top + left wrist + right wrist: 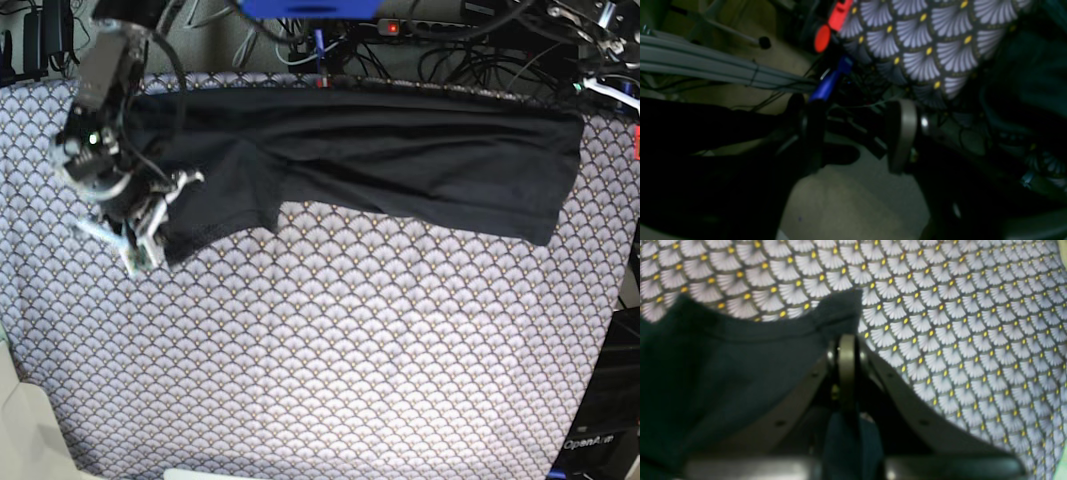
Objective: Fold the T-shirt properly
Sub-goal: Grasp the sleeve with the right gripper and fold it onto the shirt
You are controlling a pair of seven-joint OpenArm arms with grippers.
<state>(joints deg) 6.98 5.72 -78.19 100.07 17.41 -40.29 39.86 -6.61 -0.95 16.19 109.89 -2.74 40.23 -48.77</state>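
Left wrist view blurred, dim: T-shirt (1023, 66) barely distinguishable.

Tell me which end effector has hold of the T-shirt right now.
The right end effector, at the base view's left. Its jaws are shut on the T-shirt by the sleeve corner. The left end effector stands open off the table edge, holding nothing.

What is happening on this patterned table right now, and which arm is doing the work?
A two-armed robot is folding a dark T-shirt that lies stretched along the far edge of the fan-patterned tablecloth. The right gripper has pinched shut on a sleeve end of the shirt, at the left of the base view. The left gripper is open and empty, off past the table's edge over cables and floor. The shirt is already folded in half lengthwise.
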